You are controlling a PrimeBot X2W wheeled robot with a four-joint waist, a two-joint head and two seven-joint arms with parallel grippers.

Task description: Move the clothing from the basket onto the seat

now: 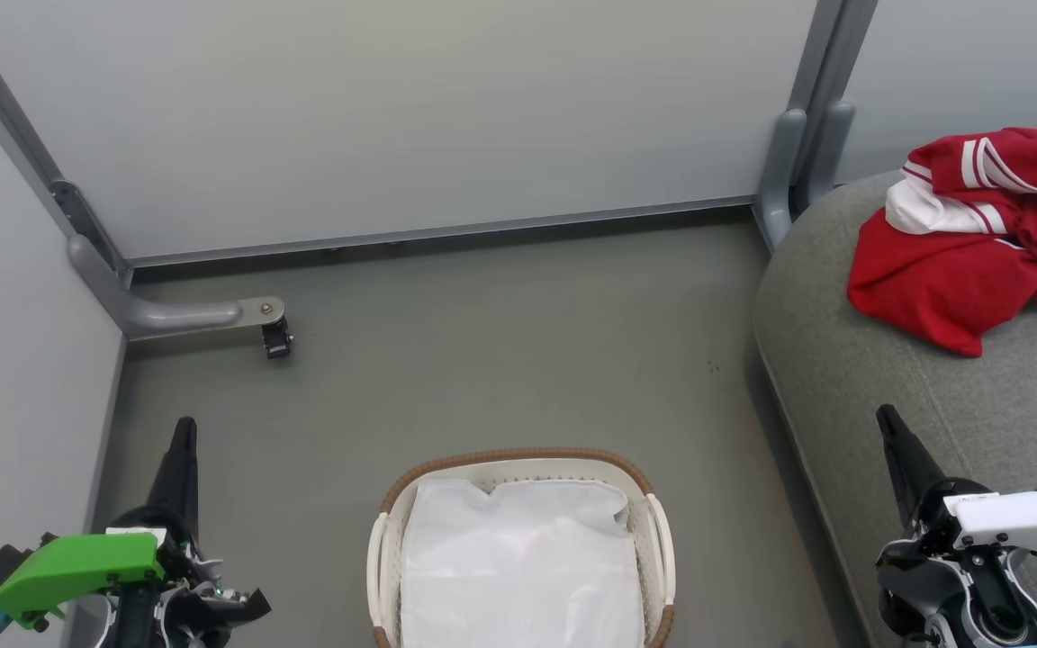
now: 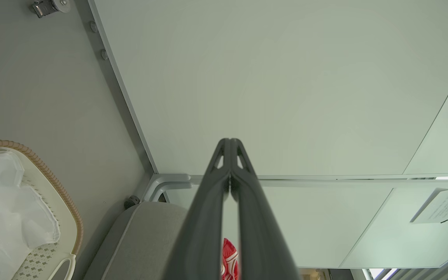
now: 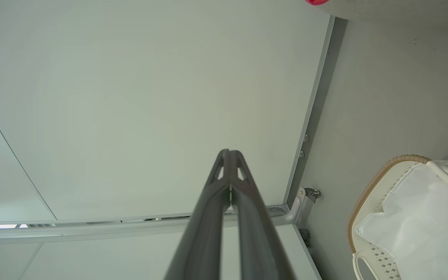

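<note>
- The clothing [image 1: 960, 261] lies crumpled on the seat [image 1: 978, 423], toward its far corner, red with white stripes.
- The basket [image 1: 518, 457] stands on the floor [image 1: 482, 342], apart from the seat's edge, with a white liner [image 1: 518, 567] inside.
- Left gripper [image 1: 184, 430] — fingers pressed together, holding nothing.
- Right gripper [image 1: 886, 418] — likewise clenched and empty, above the seat's near edge.

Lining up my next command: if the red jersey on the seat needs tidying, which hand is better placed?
Right. The right hand is over the seat, nearest the jersey; the left hand is across the basket, by the wall.
</note>
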